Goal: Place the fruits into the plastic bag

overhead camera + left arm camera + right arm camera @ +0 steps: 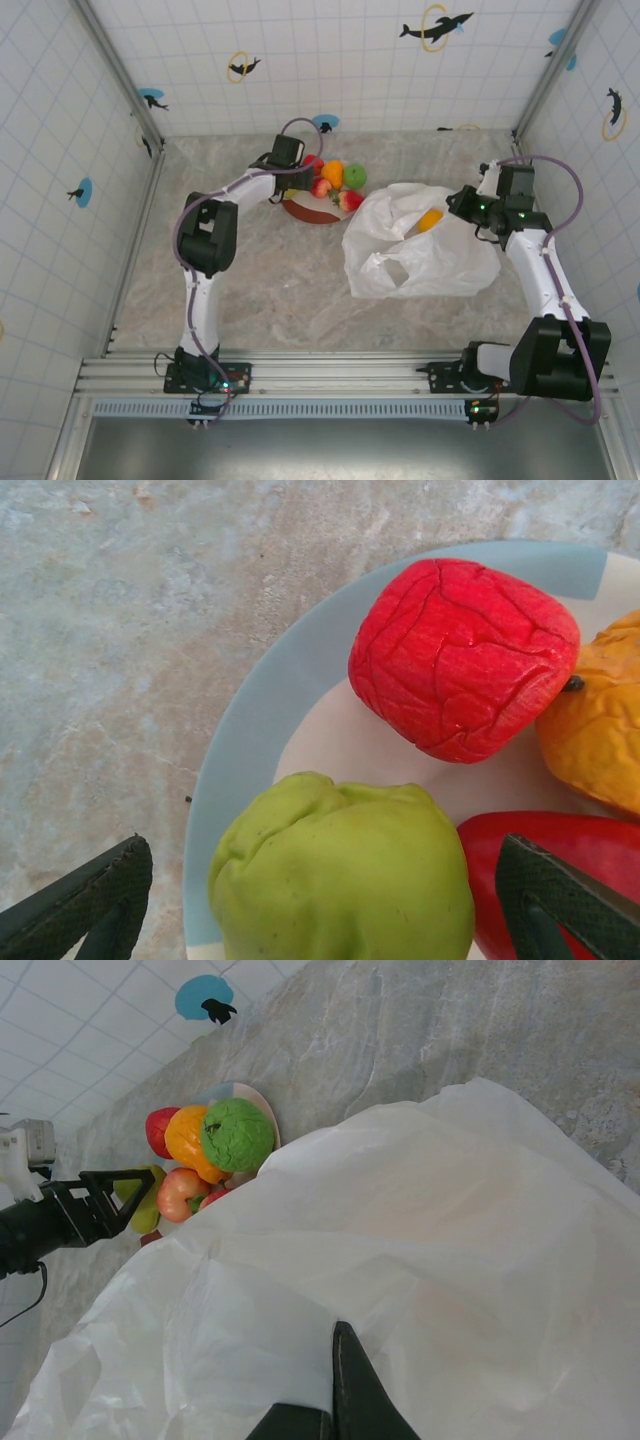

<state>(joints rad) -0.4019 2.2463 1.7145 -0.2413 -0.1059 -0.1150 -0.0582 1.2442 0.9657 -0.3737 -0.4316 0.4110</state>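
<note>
1. Mostly, the fruits [335, 182] sit heaped on a round plate [302, 212] at the far middle of the table. They are glossy, lumpy, rounded toys with wrinkled skins.
2. Nearest the left wrist camera is a yellow-green pear [340, 875]. Behind it, a creased red apple [462, 658] touches an orange [600, 720], and a green apple [237, 1133] lies beside the orange.
3. One yellow-orange fruit [429, 220] lies in the plastic bag [430, 265]. The bag is thin, crinkled, translucent white film just right of the plate, with its long axis running left to right.
4. Over the plate, the left gripper [320, 910] hangs with its jaws wide, one finger on each side of the pear.
5. At the bag's far right edge, the right gripper [340, 1360] is closed, pinching the film.
6. Underneath is a marbled grey table [250, 290].
</note>
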